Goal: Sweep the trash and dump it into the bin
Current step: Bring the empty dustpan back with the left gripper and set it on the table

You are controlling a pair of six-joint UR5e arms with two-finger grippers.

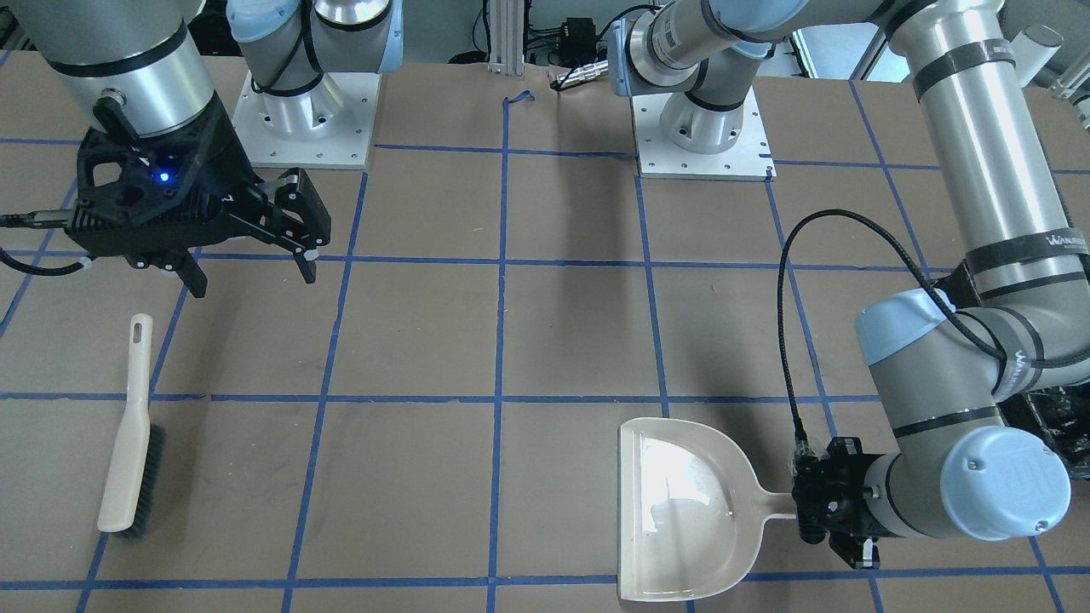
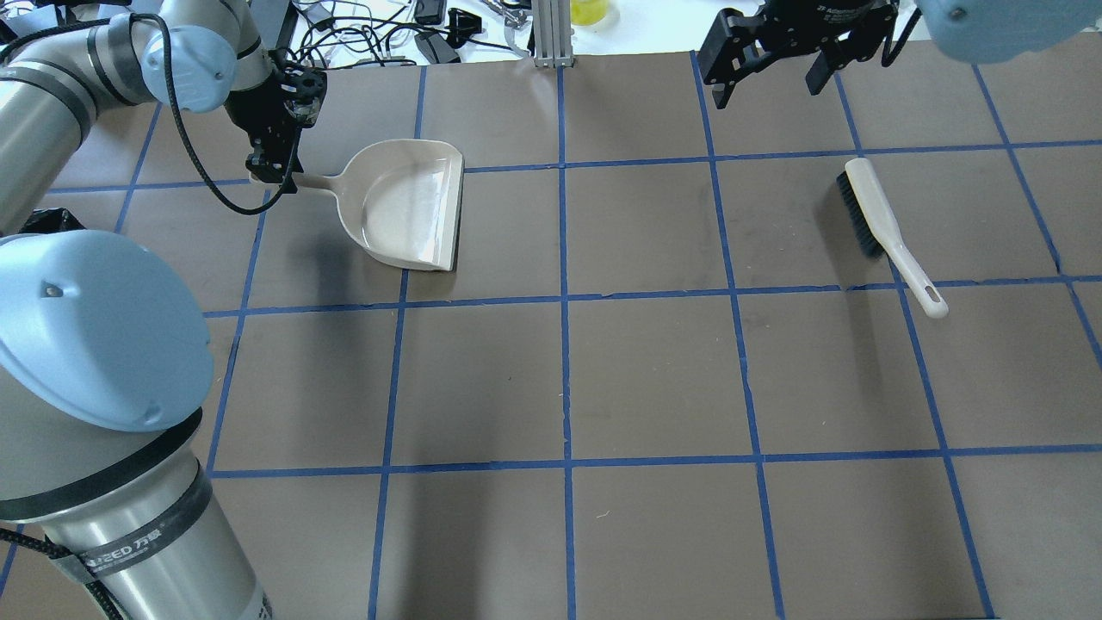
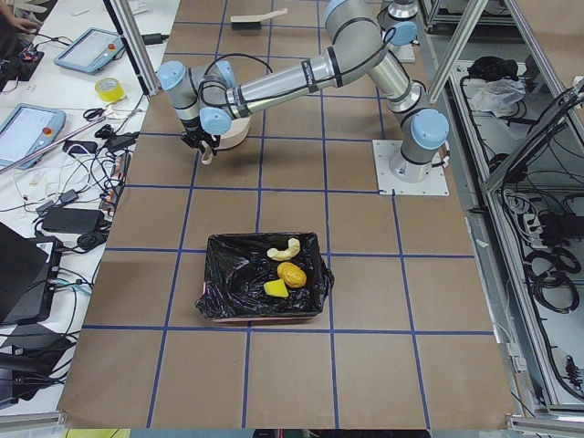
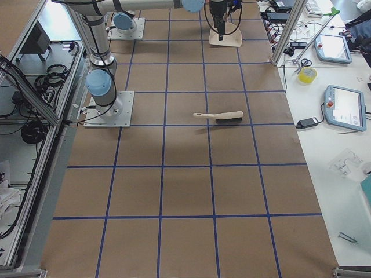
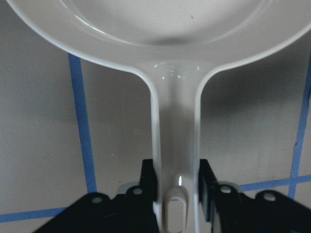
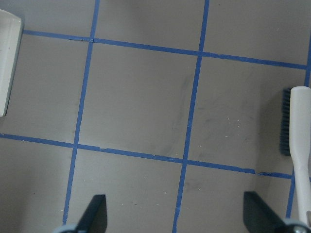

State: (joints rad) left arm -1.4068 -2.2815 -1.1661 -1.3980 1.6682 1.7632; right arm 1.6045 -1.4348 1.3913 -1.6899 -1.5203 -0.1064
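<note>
Table [image 2: 646, 379] covered in matte brown paper, ruled into squares by blue tape. Left gripper [image 2: 271, 172] [image 1: 802, 511] [image 5: 177, 199]: its two black fingers [image 5: 148, 187] are clamped on either side of the narrow, slotted handle of a beige plastic dustpan [image 2: 405, 207] [image 1: 681, 502] [image 5: 170, 19], a glossy, shallow scoop with a rounded back and a straight front lip. Right gripper [image 2: 766, 82] [image 1: 253, 279] [image 6: 177, 218]: jaws spread wide, holding nothing, hanging above the table. Near it lies a beige hand brush with dark bristles [image 2: 887, 228] [image 1: 128, 443] [image 4: 220, 117] [image 6: 301, 145], long and slim, flat on the paper and apart from the fingers.

Rectangular bin lined with crinkled glossy black plastic [image 3: 233, 283], fully visible only in the exterior left view, at the table's end on the robot's left, well apart from both grippers. Inside it, close together: a curved golden-white pastry piece [image 3: 285, 248], a glossy orange-brown lump [image 3: 292, 273] and a yellow-green wedge [image 3: 274, 289].
</note>
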